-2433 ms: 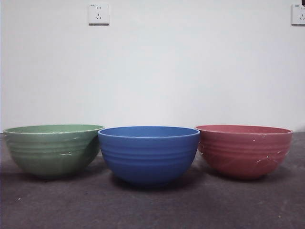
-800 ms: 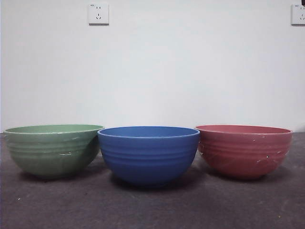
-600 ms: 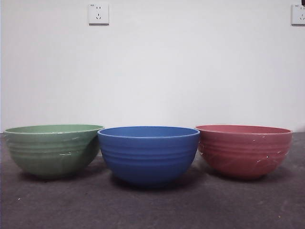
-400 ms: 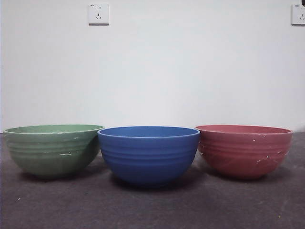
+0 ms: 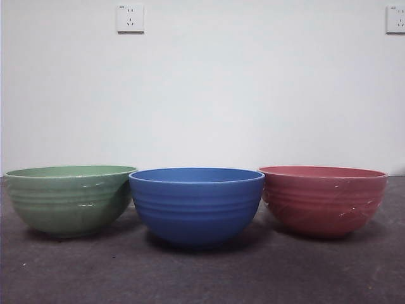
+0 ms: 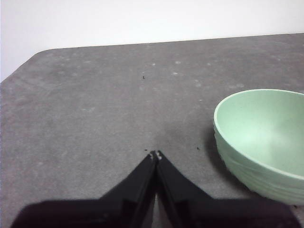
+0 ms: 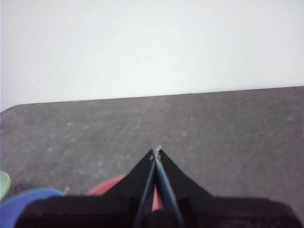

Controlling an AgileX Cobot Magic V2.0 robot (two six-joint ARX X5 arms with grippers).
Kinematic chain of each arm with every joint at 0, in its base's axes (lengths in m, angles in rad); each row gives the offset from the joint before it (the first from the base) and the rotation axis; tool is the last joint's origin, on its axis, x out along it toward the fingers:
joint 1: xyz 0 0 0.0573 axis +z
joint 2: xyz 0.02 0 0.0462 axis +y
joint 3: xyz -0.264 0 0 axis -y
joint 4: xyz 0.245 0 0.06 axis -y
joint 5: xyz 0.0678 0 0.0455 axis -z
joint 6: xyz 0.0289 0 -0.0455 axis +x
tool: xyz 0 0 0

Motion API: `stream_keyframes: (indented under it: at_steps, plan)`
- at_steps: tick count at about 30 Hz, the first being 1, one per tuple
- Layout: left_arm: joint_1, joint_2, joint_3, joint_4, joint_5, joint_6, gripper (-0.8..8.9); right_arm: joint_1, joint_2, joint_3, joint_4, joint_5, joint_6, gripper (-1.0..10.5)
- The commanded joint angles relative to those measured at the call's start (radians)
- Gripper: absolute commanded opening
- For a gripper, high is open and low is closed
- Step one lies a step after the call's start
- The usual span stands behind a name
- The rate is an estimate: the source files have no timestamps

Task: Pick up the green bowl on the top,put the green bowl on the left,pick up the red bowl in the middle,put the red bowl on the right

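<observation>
The green bowl (image 5: 69,199) stands upright on the table at the left of the front view; the left wrist view shows the green bowl (image 6: 266,137) beside and apart from my left gripper (image 6: 156,154), which is shut with nothing in it. At the right of the row stands the red bowl (image 5: 324,199). A small part of the red bowl (image 7: 109,186) shows behind my right gripper (image 7: 156,152), which is shut and holds nothing. Neither arm appears in the front view.
A blue ribbed bowl (image 5: 197,204) stands between the other two, its rim close to both; its edge (image 7: 28,202) shows in the right wrist view. The dark grey table (image 5: 202,278) ends at a white wall with two sockets (image 5: 130,18).
</observation>
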Motion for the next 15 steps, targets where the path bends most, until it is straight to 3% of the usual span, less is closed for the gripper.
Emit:
stream_keyframes:
  at_steps: [1,8,15]
  plan:
    - [0.003,-0.002,-0.012,-0.007,-0.002,-0.006,-0.03,-0.098,-0.079,-0.134,-0.006,-0.047,-0.009,0.0]
    - [0.003,-0.002,-0.012,-0.007,-0.002,-0.006,-0.03,-0.129,-0.188,-0.333,0.013,-0.047,-0.021,0.0]
    - [0.003,-0.002,-0.012,-0.007,-0.002,-0.006,-0.03,-0.129,-0.229,-0.401,0.082,-0.050,-0.026,0.0]
